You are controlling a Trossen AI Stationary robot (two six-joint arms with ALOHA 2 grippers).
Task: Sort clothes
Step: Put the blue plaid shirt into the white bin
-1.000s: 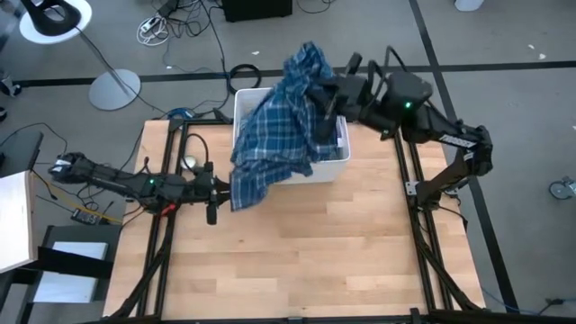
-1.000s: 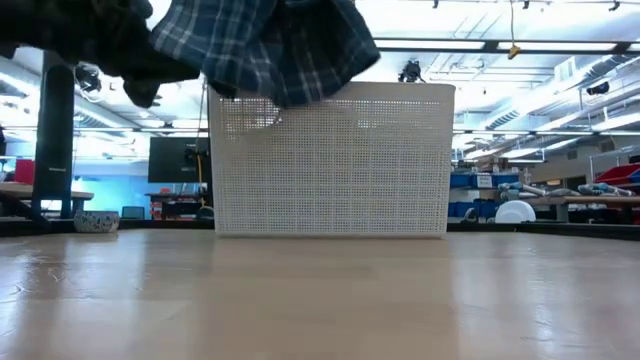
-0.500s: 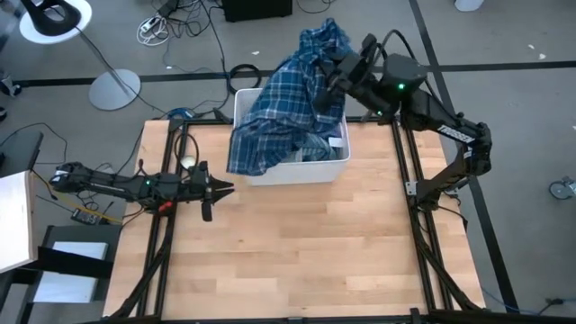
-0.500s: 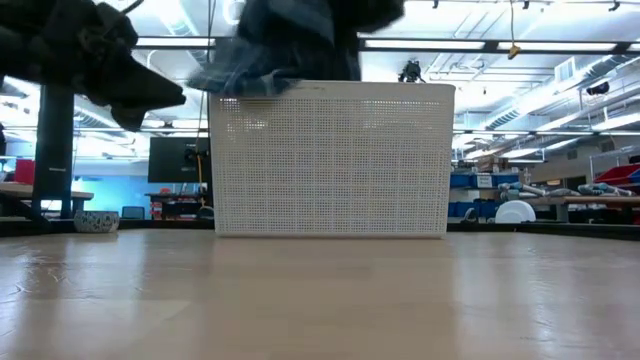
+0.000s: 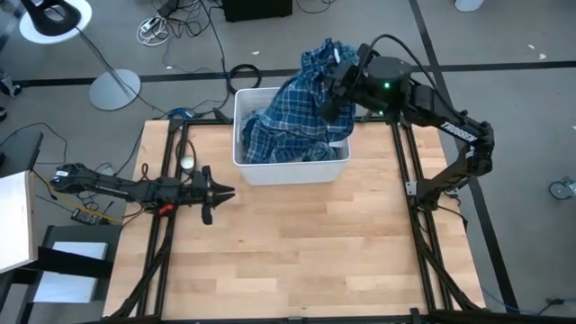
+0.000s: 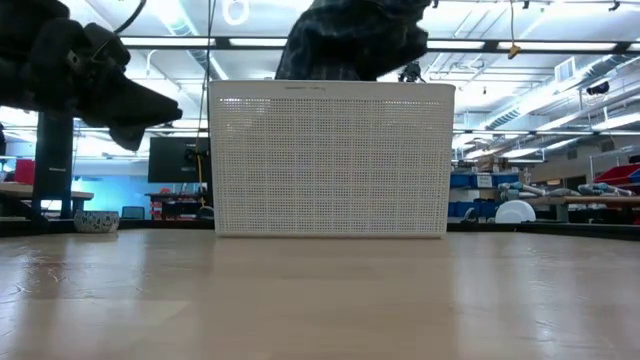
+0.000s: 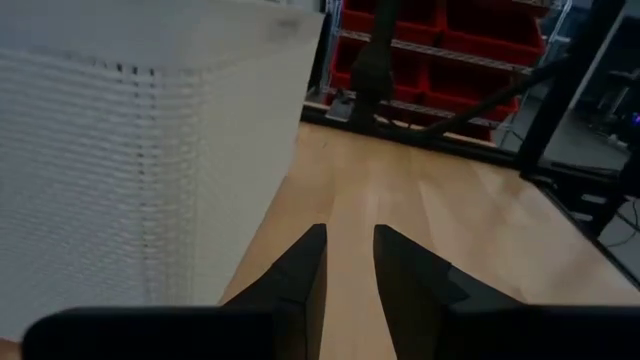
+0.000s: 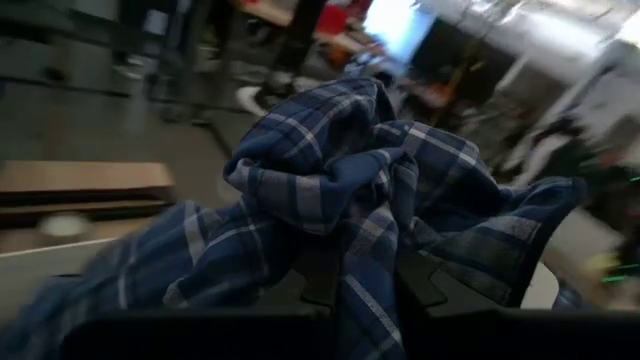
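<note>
The blue-white plaid shirt point(image 5: 290, 115) hangs from my right gripper point(image 5: 334, 86) over the far right part of the white plastic bin point(image 5: 297, 172). Its lower folds lie inside the bin. In the low view the shirt point(image 6: 350, 35) shows as a dark bunch above the bin's rim point(image 6: 330, 88). My left gripper point(image 5: 227, 191) is open and empty, level above the table, left of the bin's near left corner. The other clothes are hidden. My right gripper is shut on a bunched-up fold of the plaid shirt point(image 8: 345, 215), several layers thick. The cloth wraps over the fingers and hides them. The held bunch is lifted above the bin's rim, and the rest hangs slack down into the bin point(image 5: 270, 135).
The bin's perforated wall point(image 7: 130, 170) stands close beside my left gripper point(image 7: 348, 240). The wooden table top point(image 5: 297, 243) stretches from the bin to the near edge. Cables and a lamp base point(image 5: 114, 88) lie on the floor beyond the table.
My right gripper has gone toward the table's far edge with the plaid shirt. The shirt's lower part, which hung outside the bin over its near left corner by my left gripper, has been drawn up over the rim and into the bin.
</note>
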